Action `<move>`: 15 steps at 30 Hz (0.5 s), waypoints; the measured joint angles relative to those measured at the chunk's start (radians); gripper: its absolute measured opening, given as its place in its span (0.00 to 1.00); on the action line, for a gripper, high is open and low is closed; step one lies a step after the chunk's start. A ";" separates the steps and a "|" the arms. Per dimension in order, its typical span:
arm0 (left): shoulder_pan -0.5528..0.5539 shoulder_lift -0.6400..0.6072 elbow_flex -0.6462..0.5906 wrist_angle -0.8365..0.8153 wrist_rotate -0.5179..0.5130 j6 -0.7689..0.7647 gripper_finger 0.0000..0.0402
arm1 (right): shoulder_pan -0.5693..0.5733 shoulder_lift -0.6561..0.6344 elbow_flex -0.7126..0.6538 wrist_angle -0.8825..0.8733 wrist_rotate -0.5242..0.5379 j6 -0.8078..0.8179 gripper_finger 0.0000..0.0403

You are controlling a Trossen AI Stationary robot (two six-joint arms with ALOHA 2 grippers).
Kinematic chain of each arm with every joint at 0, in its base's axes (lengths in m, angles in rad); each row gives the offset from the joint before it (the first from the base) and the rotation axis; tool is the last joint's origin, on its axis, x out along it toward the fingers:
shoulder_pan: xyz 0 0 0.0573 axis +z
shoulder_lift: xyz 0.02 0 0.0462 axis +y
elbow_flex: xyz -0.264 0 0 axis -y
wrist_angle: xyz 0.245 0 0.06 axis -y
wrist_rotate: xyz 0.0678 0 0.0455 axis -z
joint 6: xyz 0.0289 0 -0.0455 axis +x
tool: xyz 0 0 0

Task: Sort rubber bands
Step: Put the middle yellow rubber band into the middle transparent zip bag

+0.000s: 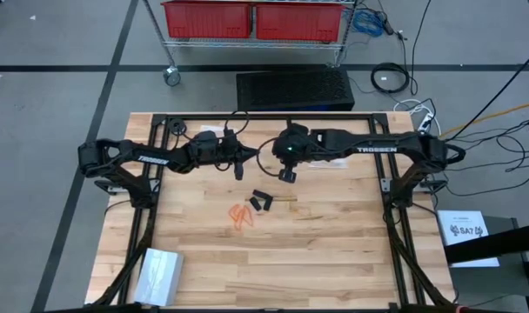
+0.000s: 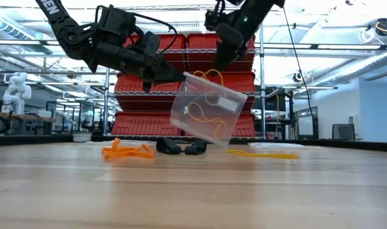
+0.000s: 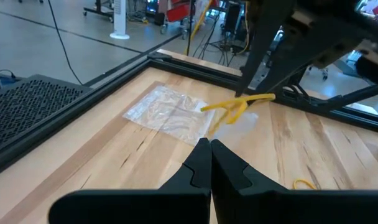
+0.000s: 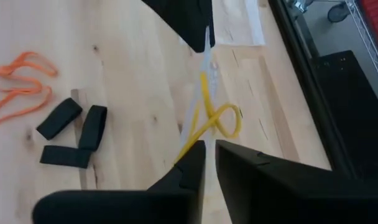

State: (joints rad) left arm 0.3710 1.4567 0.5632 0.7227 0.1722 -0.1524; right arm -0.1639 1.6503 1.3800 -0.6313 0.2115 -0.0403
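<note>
Yellow rubber bands [image 2: 209, 95] hang mid-frame from right gripper [image 2: 220, 63], jaws narrow, pinching them. Left gripper [image 2: 156, 77], jaws clamped, holds clear bag [image 2: 209, 109] above bench [image 2: 193, 191]. Orange bands [image 2: 126, 151] lie lower left.

Rubber bands [image 1: 240, 215]: orange
Rubber bands [image 1: 261, 202]: black
Rubber bands [image 4: 215, 119]: yellow
Bag [image 2: 207, 108]: clear
Bench [image 1: 334, 243]: pale wood grain
Bins [image 1: 256, 17]: red

I work in a robotics lab: grey concrete floor [image 1: 56, 130] with dark tape lines, wire shelving cart [image 1: 256, 48] holding red plastic bins [image 2: 212, 48], loose black cables [image 1: 391, 78], exposed ceiling ducting [image 2: 346, 67].
</note>
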 joint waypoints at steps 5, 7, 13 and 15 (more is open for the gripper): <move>0.000 0.000 0.000 -0.004 0.000 0.000 0.00 | -0.003 -0.023 0.000 -0.002 0.000 0.036 0.17; 0.000 0.000 0.000 -0.006 0.000 0.000 0.00 | -0.015 -0.027 0.000 -0.005 -0.001 0.037 0.21; 0.000 0.000 0.000 -0.006 0.000 0.001 0.00 | -0.089 -0.022 0.001 -0.009 -0.003 0.021 0.30; 0.000 0.000 0.000 -0.006 0.000 0.003 0.00 | -0.116 -0.012 0.001 -0.010 -0.016 0.004 0.29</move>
State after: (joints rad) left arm 0.3710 1.4567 0.5632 0.7166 0.1722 -0.1498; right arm -0.2795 1.6384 1.3808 -0.6411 0.1959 -0.0363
